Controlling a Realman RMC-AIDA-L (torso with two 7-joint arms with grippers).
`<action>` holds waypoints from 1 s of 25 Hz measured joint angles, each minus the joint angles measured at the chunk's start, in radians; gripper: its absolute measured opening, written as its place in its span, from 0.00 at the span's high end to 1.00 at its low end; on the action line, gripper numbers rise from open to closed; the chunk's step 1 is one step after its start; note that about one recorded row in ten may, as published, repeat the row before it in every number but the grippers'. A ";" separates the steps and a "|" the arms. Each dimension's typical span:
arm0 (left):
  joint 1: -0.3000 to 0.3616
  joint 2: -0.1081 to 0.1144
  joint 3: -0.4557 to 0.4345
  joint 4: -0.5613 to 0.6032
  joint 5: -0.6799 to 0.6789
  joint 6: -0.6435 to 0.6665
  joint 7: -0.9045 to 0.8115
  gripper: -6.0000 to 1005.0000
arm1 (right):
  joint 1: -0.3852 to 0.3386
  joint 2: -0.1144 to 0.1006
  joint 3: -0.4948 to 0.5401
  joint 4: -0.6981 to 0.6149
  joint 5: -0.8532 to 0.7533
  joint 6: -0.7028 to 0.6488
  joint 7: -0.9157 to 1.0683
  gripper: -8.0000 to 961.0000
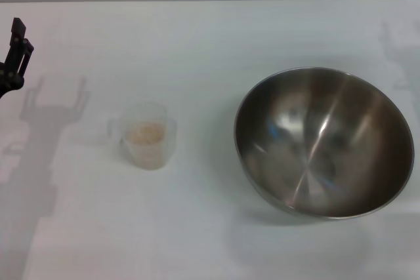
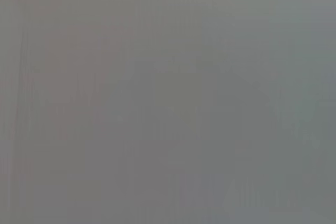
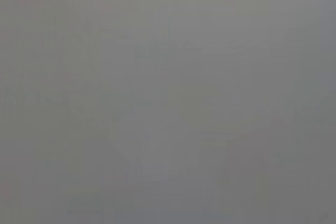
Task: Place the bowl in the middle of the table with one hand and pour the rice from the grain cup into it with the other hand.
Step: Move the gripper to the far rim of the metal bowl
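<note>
My left gripper (image 1: 16, 47) sits at the far left edge of the table (image 1: 197, 44), well apart from everything else. Only a dark piece of it pokes into the head view, and I cannot tell from that whether it is spread or pressed together. Its shadow falls on the white surface just to the right of it. My right gripper does not appear in the head view at all, so I cannot tell its state either. Both of my wrist cameras give me only a flat grey field with nothing to make out.

The grain cup (image 1: 147, 136) stands upright on the left half of the table, a small clear plastic cup with its little handle turned to the left. Inside it lies the rice (image 1: 145, 134), a low pale beige heap.

The bowl (image 1: 323, 142) rests on the right side of the table, well apart from the cup, with bare tabletop between them. It is a wide stainless-steel mixing bowl, tilted a little so its shiny inside faces me. I see no grains in it.
</note>
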 joint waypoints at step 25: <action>0.012 -0.007 -0.008 -0.010 -0.009 0.001 -0.013 0.20 | -0.066 -0.007 0.012 -0.290 -0.020 0.246 -0.483 0.27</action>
